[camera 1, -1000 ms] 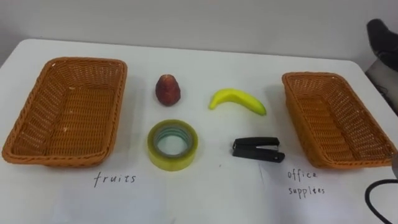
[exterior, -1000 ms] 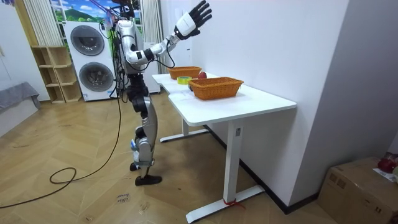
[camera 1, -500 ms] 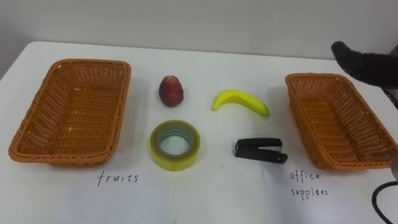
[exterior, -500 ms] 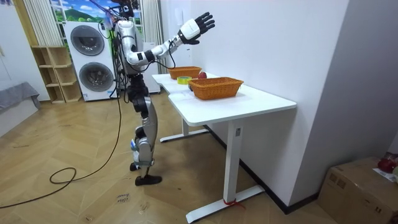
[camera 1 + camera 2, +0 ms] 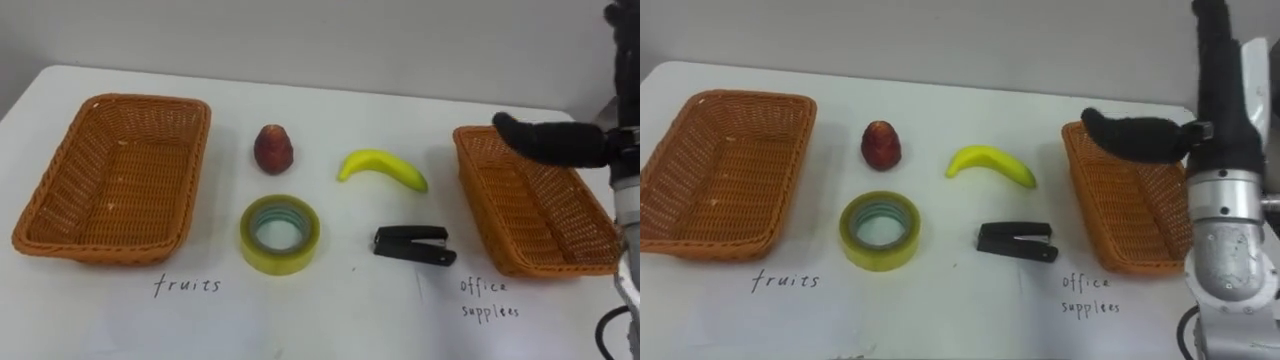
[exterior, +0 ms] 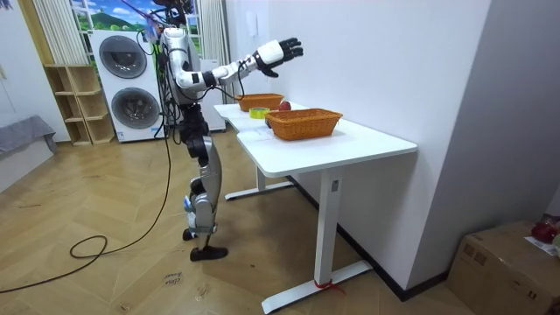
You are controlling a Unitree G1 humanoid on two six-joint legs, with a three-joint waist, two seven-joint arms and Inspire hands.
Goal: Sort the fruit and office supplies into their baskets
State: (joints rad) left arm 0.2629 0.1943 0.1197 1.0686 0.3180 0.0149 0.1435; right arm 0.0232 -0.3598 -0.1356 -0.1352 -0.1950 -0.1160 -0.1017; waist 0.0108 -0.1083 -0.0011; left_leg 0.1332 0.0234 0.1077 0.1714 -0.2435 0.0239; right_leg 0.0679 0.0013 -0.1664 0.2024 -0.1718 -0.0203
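Observation:
On the white table (image 5: 330, 310) a wicker basket (image 5: 60, 232) stands at the left above the handwritten word "fruits". A second wicker basket (image 5: 560, 262) stands at the right above "office supplies". Both are empty. Between them lie a red fruit (image 5: 273, 149), a yellow banana (image 5: 383, 168), a roll of yellow tape (image 5: 279, 234) and a black stapler (image 5: 412, 244). My right hand (image 5: 550, 142) hovers over the far end of the right basket, open, its thumb pointing left and its fingers straight, holding nothing. In the room view the right hand (image 6: 276, 51) is stretched out above the table.
The table backs onto a white wall (image 5: 320, 35). I stand at the table's long front edge. Behind me in the room view are two stacked washing machines (image 6: 127, 83) and a wooden shelf (image 6: 74, 105). A cardboard box (image 6: 503, 262) sits on the floor far right.
My right arm has come down a little from about head height; the open hand has come into the eye view from the upper right and now hangs over the right basket. The table's things have not moved.

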